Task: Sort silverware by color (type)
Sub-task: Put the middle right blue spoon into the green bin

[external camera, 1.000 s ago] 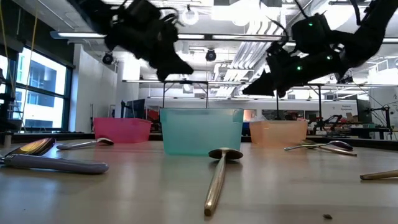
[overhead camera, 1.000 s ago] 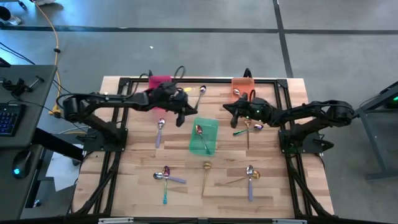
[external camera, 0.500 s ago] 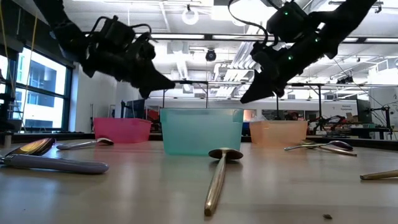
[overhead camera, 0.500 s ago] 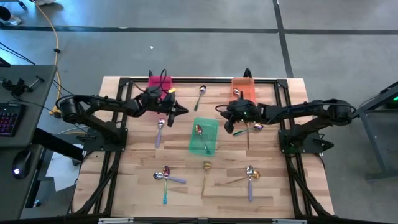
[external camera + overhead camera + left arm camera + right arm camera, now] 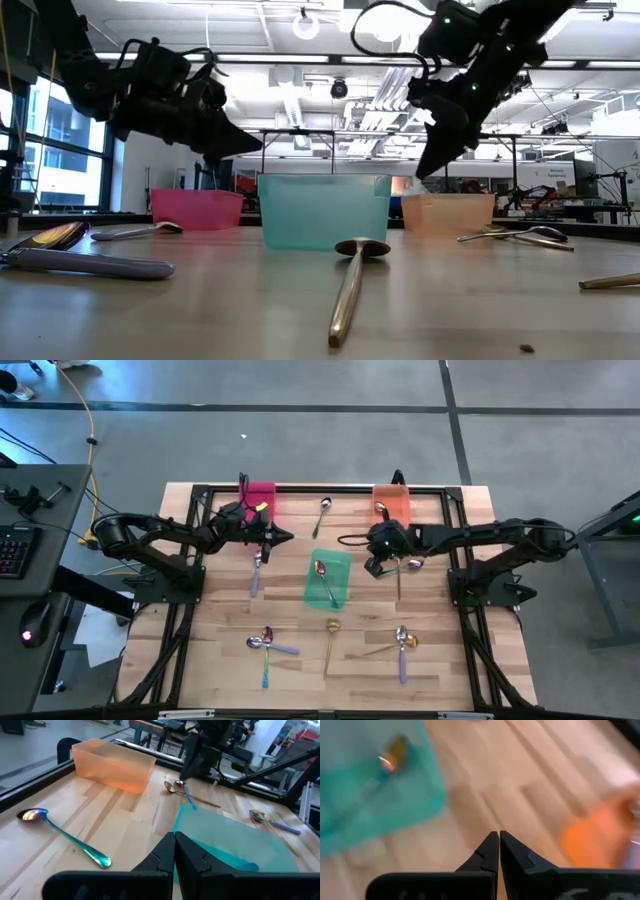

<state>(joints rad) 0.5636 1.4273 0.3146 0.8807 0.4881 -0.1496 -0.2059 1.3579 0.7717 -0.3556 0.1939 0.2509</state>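
Note:
Both grippers are shut, empty and above the table. My left gripper [image 5: 288, 538] [image 5: 175, 836] hovers between the pink bin [image 5: 258, 495] and the green bin [image 5: 328, 590]. My right gripper [image 5: 368, 568] [image 5: 422, 172] [image 5: 499, 835] points steeply down between the green bin and the orange bin [image 5: 392, 500]. One spoon [image 5: 323, 575] lies in the green bin and one [image 5: 380, 510] in the orange bin. A teal-handled spoon [image 5: 322, 515] lies by the far edge. A purple-handled spoon [image 5: 257, 570] lies below the left gripper's arm. A gold spoon and a teal spoon cross [image 5: 403, 565] right of my right gripper.
A gold spoon [image 5: 330, 645] lies near the front edge, between a small cluster of spoons [image 5: 265, 645] to its left and another [image 5: 402, 643] to its right. Bare wood shows between the bins and these spoons. A black frame [image 5: 320, 488] runs along the far edge.
My left gripper has drawn back toward the table's left edge and sunk a little, staying shut. My right gripper has moved toward the near edge and tipped from a shallow slant to pointing steeply down, also staying shut. No spoon has moved.

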